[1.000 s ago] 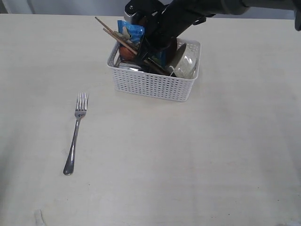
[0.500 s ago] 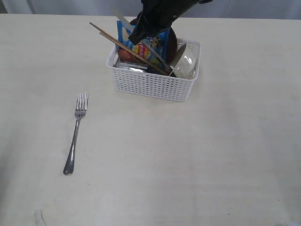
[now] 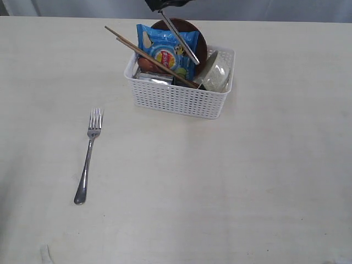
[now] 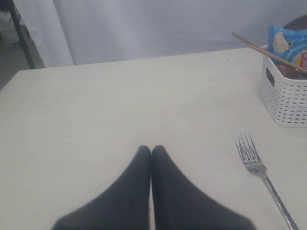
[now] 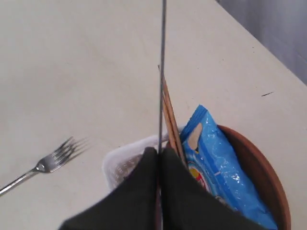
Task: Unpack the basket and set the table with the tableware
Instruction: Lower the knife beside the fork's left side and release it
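We note the right gripper (image 5: 159, 152) pinched on the steel knife (image 3: 181, 41), above the basket (image 3: 176, 100), likely to clear its rim. Left gripper (image 4: 151, 153) closed, empty, apart from the basket.

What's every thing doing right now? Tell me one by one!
knife, gripped by right gripper, slanted above basket
fork, lying flat on table
chopsticks, leaning out of basket
snack bag, upright in basket
plate, on edge in basket
bowl, tipped sideways in basket
left gripper, shut, empty
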{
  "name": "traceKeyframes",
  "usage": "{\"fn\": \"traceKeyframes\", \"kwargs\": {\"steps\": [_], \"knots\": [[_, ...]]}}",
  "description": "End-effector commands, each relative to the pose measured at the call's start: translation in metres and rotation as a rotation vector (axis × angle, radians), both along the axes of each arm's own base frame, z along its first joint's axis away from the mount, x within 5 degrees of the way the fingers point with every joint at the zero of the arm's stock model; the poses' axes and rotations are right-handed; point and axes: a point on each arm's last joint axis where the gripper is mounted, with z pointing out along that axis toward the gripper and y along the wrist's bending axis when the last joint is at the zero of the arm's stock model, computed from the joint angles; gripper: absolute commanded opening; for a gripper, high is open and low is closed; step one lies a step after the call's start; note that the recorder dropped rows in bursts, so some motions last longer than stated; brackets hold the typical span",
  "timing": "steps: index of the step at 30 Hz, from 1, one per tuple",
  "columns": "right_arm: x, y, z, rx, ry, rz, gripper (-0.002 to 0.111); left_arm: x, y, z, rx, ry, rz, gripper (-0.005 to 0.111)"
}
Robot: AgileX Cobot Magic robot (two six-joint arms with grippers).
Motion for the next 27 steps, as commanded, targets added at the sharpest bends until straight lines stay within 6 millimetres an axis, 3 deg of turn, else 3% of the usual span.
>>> {"fn": "traceKeyframes", "kwargs": {"steps": [1,7,11,20,23,27], "knots": [[-0.015,-0.001,0.021,0.088,0.063,0.013,-0.001,0.0,0.0,-0.001,0.001,0.0,-0.004,0.0],[-0.033,0.011,0.033,0.267,0.252,0.081,-0.001,0.0,0.0,-0.001,0.001,0.0,-0.004,0.0],[-0.054,0.036,0.03,0.333,0.385,0.109,-0.001,0.0,0.0,-0.001,0.001,0.0,-0.004,0.0],[-0.106,0.111,-0.04,0.537,0.675,-0.131,-0.001,0.0,0.0,-0.001,0.001,0.0,-0.004,0.0],[-0.11,0.131,-0.074,0.547,0.762,-0.233,-0.001,0.0,0.0,-0.001,0.001,0.0,-0.004,0.0],[-0.107,0.139,-0.1,0.548,0.835,-0.307,-0.001,0.0,0.0,-0.001,0.001,0.0,-0.004,0.0]]}}
